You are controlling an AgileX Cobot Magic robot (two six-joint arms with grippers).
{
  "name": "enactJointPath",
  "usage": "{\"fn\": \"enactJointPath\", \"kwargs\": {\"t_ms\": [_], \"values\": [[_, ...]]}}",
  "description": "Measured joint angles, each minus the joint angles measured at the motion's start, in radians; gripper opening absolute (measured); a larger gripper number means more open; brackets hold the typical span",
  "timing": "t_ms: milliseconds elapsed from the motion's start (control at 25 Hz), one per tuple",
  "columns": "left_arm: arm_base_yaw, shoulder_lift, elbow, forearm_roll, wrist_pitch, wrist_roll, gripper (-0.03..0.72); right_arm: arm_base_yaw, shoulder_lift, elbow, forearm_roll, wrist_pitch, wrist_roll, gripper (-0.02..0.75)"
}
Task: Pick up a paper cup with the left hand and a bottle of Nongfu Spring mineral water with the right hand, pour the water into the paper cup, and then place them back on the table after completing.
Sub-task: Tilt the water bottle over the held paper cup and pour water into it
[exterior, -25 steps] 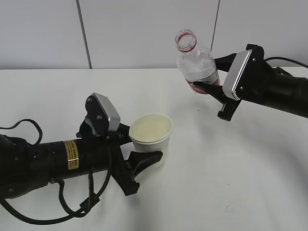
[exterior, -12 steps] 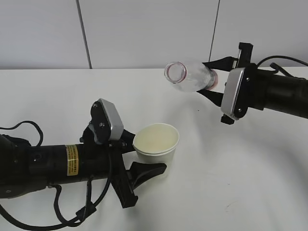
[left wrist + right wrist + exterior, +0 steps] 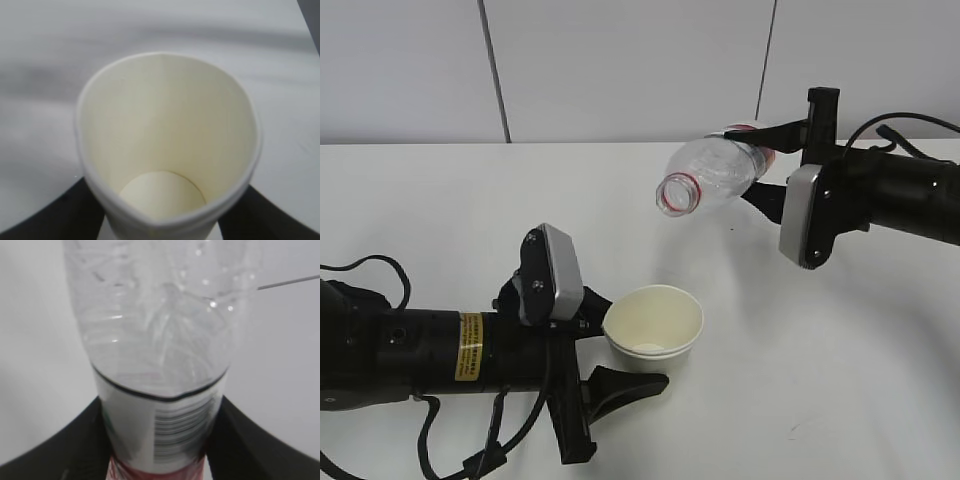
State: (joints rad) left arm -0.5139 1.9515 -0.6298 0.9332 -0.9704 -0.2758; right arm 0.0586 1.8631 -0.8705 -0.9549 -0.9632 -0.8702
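My left gripper, on the arm with the yellow sticker, is shut on a white paper cup, held upright just above the white table. In the left wrist view the cup fills the frame and its inside looks dry. My right gripper is shut on a clear uncapped water bottle with a white and red label. The bottle is tipped, its open red-ringed mouth pointing down-left, above and slightly right of the cup. In the right wrist view the bottle sits between both fingers. No water stream shows.
A black cable loops on the table behind the left arm. The grey panelled wall stands along the table's far edge.
The right gripper has tipped the bottle from upright to mouth down-left. The left gripper has carried the cup right and toward the front.
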Motion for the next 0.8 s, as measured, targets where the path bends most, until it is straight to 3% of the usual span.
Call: {"fn": "enactJointPath", "kwargs": {"t_ms": [360, 800], "values": [[0.0, 0.004, 0.0, -0.032, 0.0, 0.0, 0.412, 0.0, 0.0, 0.0, -0.002, -0.048, -0.099, 0.383], [0.0, 0.022, 0.0, 0.003, -0.047, 0.0, 0.412, 0.0, 0.0, 0.0, -0.004, -0.048, -0.205, 0.382]]}}
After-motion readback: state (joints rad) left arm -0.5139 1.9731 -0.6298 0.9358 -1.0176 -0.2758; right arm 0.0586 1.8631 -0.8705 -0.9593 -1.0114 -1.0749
